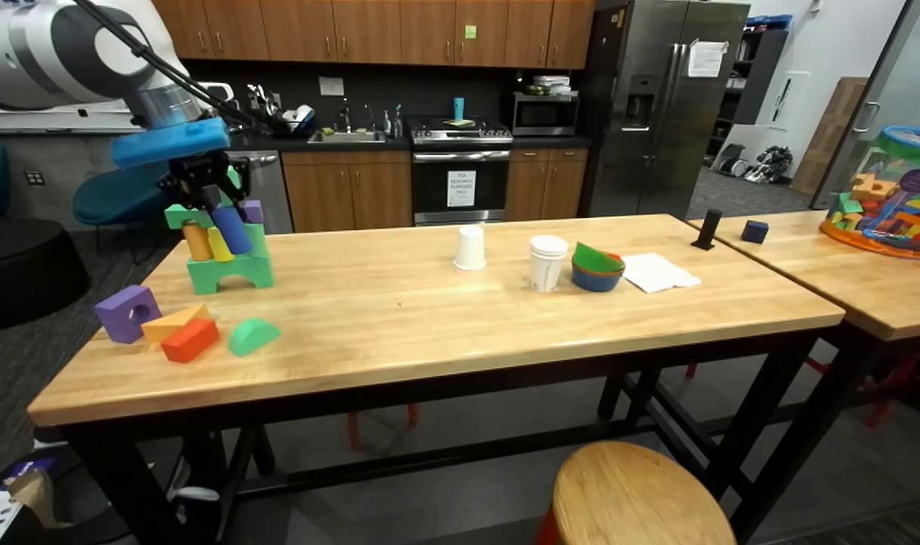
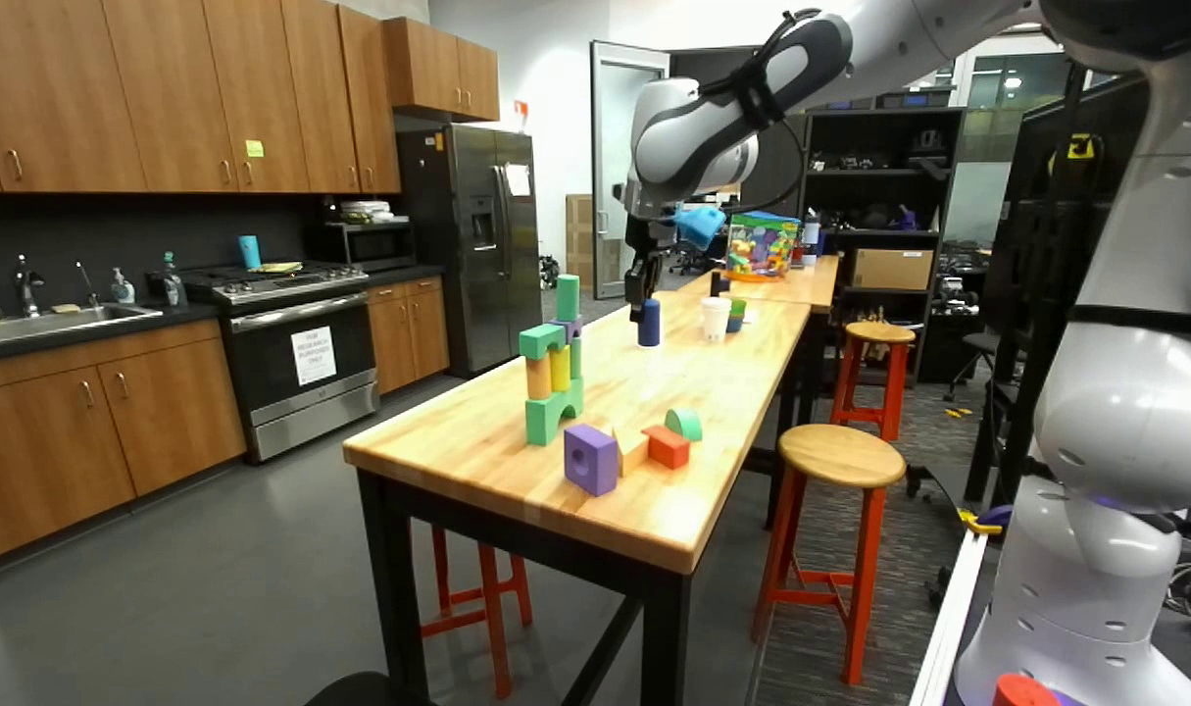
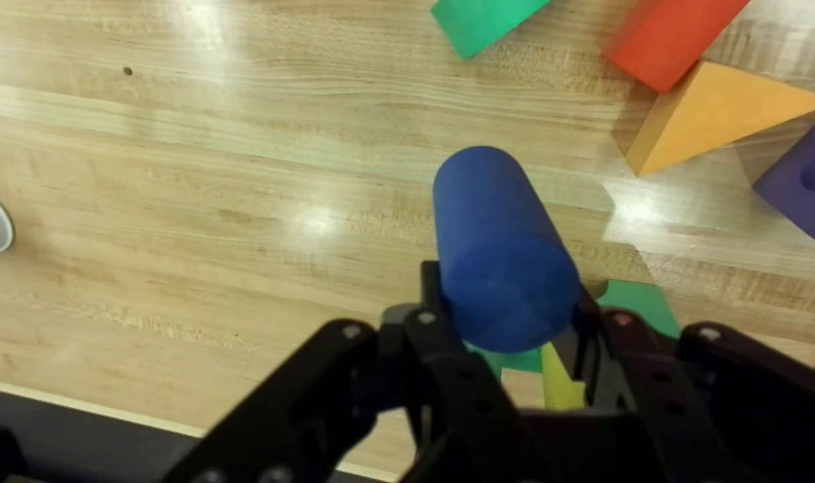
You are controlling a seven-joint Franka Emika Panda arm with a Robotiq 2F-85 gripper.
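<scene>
My gripper [image 3: 508, 295] is shut on a blue cylinder [image 3: 484, 194], one finger on each side. In both exterior views the gripper [image 1: 226, 203] points down and holds the cylinder [image 1: 232, 230] above the table. The cylinder [image 2: 649, 324] stands apart from the block stack in an exterior view. The stack has a green arch base [image 1: 232, 271], an orange cylinder [image 1: 198, 242], a yellow block [image 1: 219, 244], a smaller green arch [image 2: 541, 340], a purple piece [image 1: 254, 211] and an upright green block [image 2: 568, 297] on top. The gripper partly hides the stack in the wrist view.
Loose near the table's end lie a purple block with a hole [image 1: 126, 313], orange triangle [image 1: 175, 323], red block [image 1: 191, 340] and green half-round [image 1: 254, 335]. Farther along stand white cups [image 1: 471, 248], bowls [image 1: 597, 280], a napkin [image 1: 660, 272] and a block tub [image 1: 891, 197].
</scene>
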